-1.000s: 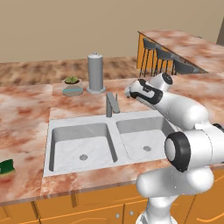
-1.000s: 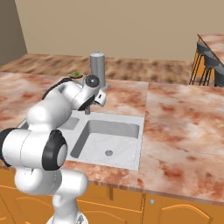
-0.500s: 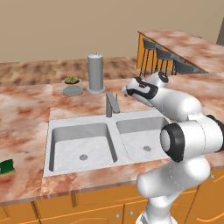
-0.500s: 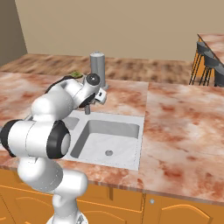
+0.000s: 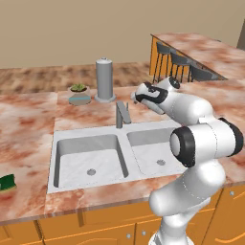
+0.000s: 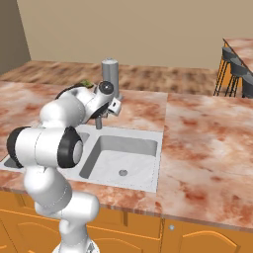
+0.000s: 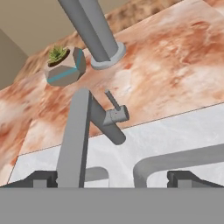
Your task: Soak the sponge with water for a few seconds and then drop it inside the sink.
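left base view: a white arm reaches over the double-basin sink, its gripper hovering just right of the grey faucet. the green sponge lies on the marble counter, well left of the sink. a potted plant and a grey cylinder stand behind.

right base view: the arm partly hides the faucet; the right basin shows its drain.

hand view: the gripper's fingertips stand wide apart, holding nothing, with the faucet close ahead.
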Controlling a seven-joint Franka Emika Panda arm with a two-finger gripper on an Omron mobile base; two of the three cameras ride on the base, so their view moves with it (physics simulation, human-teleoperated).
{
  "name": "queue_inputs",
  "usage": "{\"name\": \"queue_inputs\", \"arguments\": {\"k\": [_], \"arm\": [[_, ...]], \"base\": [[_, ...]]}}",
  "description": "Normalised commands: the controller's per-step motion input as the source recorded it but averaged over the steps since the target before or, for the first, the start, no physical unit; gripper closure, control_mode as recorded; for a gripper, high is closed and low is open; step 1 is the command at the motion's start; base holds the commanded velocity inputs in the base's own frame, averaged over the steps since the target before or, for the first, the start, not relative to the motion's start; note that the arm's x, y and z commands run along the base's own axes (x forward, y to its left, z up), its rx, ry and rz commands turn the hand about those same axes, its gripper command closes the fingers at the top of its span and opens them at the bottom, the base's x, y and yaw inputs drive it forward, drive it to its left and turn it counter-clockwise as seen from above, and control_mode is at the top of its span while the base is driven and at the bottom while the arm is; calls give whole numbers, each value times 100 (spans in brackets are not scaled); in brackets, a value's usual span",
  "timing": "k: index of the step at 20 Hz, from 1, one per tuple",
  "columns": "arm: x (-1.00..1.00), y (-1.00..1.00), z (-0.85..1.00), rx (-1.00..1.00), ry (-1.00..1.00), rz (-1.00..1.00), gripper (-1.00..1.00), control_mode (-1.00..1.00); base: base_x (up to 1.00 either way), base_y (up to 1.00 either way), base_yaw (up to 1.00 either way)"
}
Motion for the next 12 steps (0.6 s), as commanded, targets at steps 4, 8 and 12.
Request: {"name": "queue_inputs", "arguments": {"k": [4, 8, 12], "arm": [[31, 0, -14, 0, 0, 0, -100, -100], [29, 0, -14, 0, 0, 0, -100, -100], [30, 1, -13, 0, 0, 0, -100, -100]], "base": [[0, 0, 0], [0, 0, 0], [0, 0, 0]]}}
